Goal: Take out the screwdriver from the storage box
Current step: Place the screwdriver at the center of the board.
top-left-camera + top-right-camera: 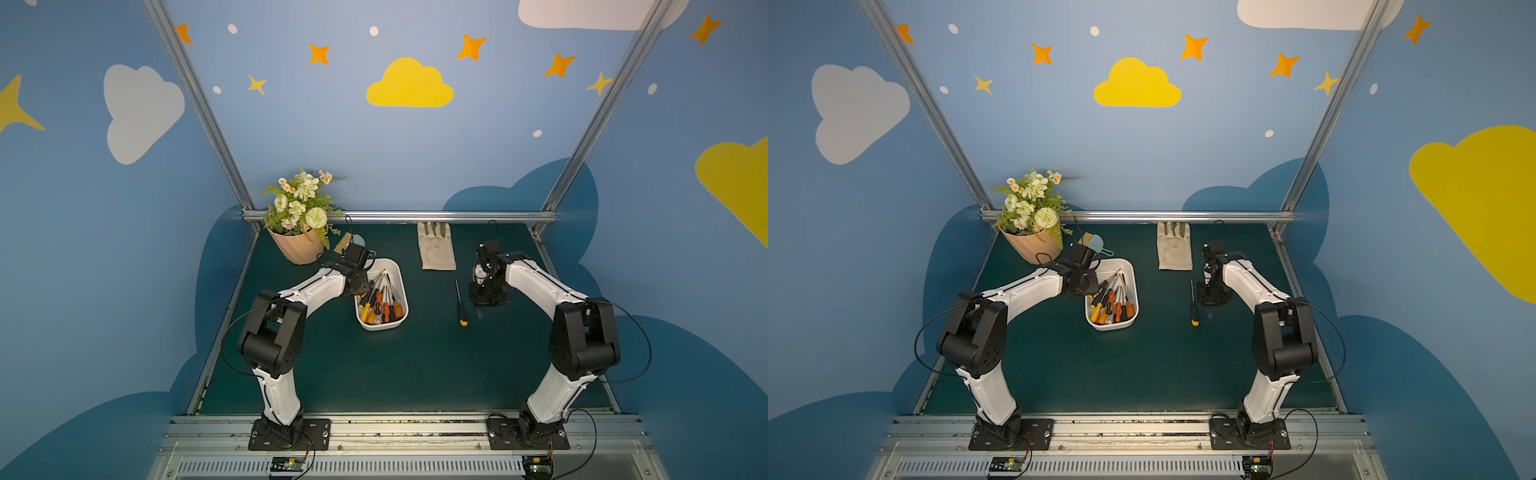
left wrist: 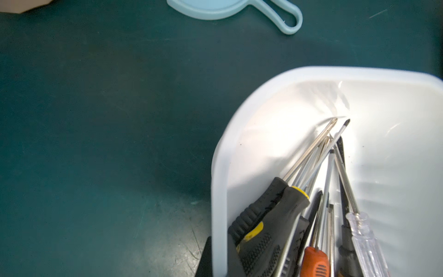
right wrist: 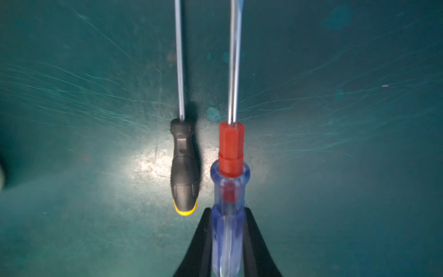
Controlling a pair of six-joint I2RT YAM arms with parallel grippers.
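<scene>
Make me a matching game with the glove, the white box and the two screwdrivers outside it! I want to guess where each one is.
Things:
1. glove
2. storage box
3. black screwdriver
4. blue screwdriver

Places:
A. pinched in the right tool
B. lying loose on the mat
C. flat by the back rail
D. left tool at its rim, screwdrivers inside

Pairs: 1-C, 2-D, 3-B, 4-A

Left end effector [image 1: 358, 293] clamped shut, low — right end effector [image 3: 227, 215] gripping, pointed down.
</scene>
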